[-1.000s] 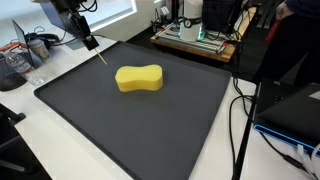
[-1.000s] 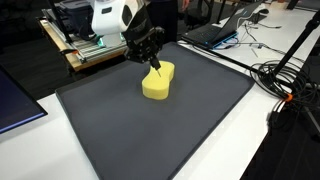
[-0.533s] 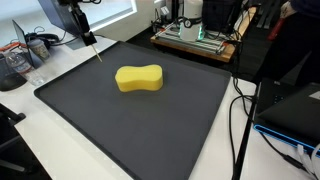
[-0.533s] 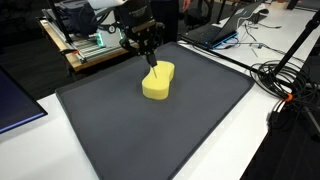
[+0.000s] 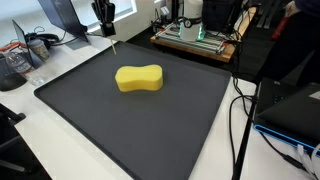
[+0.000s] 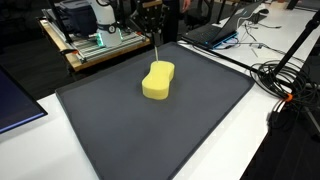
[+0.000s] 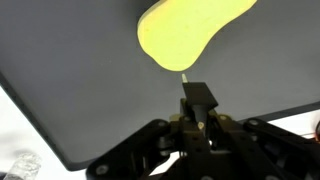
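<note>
A yellow peanut-shaped sponge (image 5: 139, 78) (image 6: 158, 81) lies on a dark grey mat (image 5: 120, 125) (image 6: 150, 135). My gripper (image 5: 105, 28) (image 6: 154, 28) hangs high above the mat's far edge, near the top of both exterior views. It is shut on a thin pale stick (image 5: 112, 44) (image 6: 158, 50) that points down, its tip in the air beyond the sponge and clear of it. In the wrist view the gripper (image 7: 197, 100) comes in from the bottom, with the stick's tip (image 7: 186, 76) just short of the sponge (image 7: 190, 30).
My arm's white base with green lights (image 5: 195, 35) (image 6: 95, 40) stands behind the mat. Cables (image 5: 240, 110) (image 6: 290, 80) run along one side, and a laptop (image 6: 215, 30) sits by a far corner. Clear plastic items (image 5: 15, 65) lie off the other side.
The gripper has risen and moved along the mat's far edge, carrying the stick with it. The sponge has not moved.
</note>
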